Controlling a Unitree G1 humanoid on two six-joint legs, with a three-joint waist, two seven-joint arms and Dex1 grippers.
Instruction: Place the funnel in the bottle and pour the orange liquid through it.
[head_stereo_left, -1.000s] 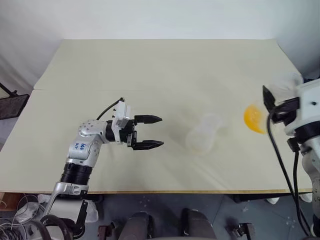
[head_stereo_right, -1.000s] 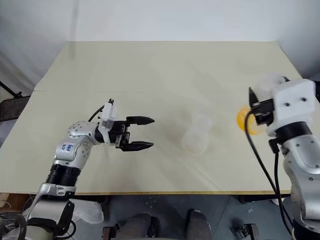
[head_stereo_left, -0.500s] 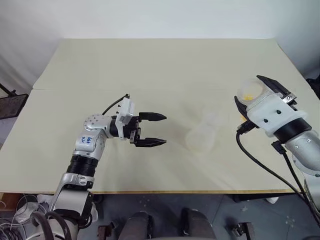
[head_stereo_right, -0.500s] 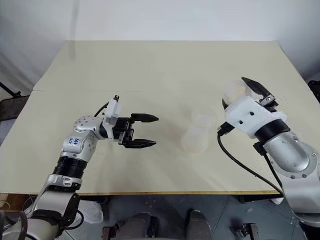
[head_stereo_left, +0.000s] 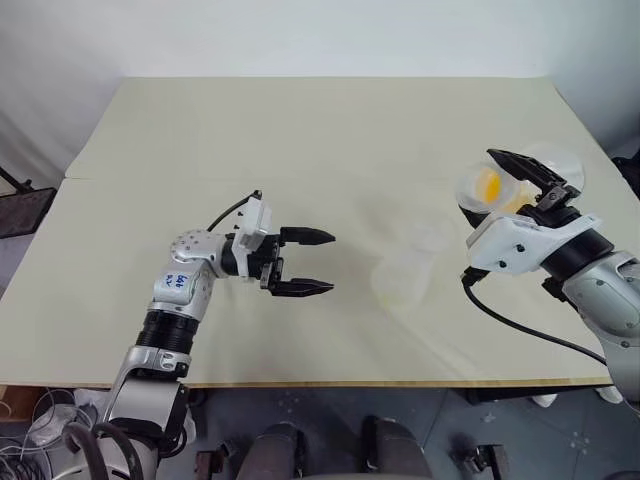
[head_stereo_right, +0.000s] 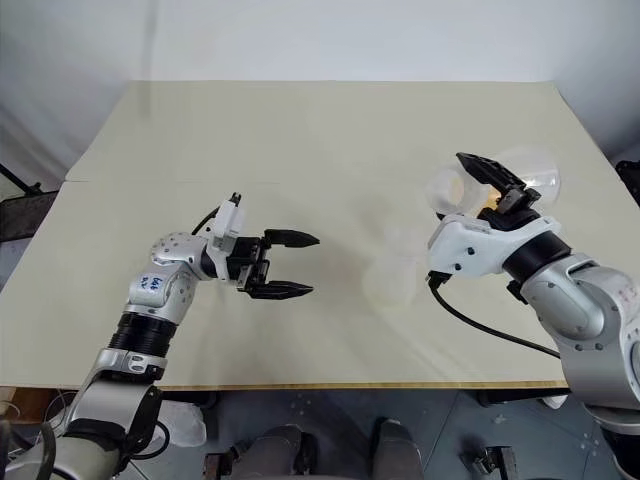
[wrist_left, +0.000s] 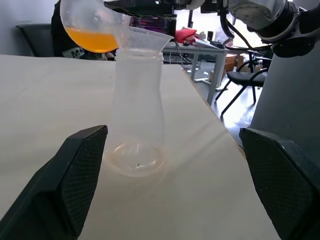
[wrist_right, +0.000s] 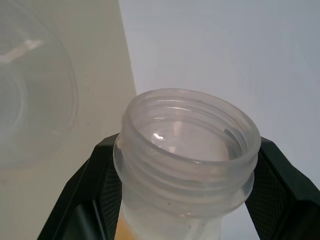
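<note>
The clear bottle (head_stereo_left: 405, 272) stands upright mid-table, and the small clear funnel (wrist_left: 146, 40) sits in its neck. My left gripper (head_stereo_left: 318, 262) hovers level to the bottle's left, pointing at it, open and holding nothing. My right gripper (head_stereo_left: 522, 175) is raised to the right of the bottle and beyond it. It is shut on the threaded neck (wrist_right: 187, 150) of a clear round vessel (wrist_left: 89, 25). The orange liquid (head_stereo_left: 488, 185) pools in that vessel's belly. In the left wrist view the vessel sits right beside the funnel's rim. No liquid runs out.
The beige table (head_stereo_left: 300, 140) has bare room behind and to the left of the bottle. Its front edge (head_stereo_left: 350, 382) runs just below the arms. A black cable (head_stereo_left: 520, 325) loops under my right wrist. Chairs and desks (wrist_left: 220, 55) stand beyond the table.
My right arm has swung left toward the bottle and rolled its wrist, turning the vessel of orange liquid over toward the funnel. My left gripper has stayed open in place.
</note>
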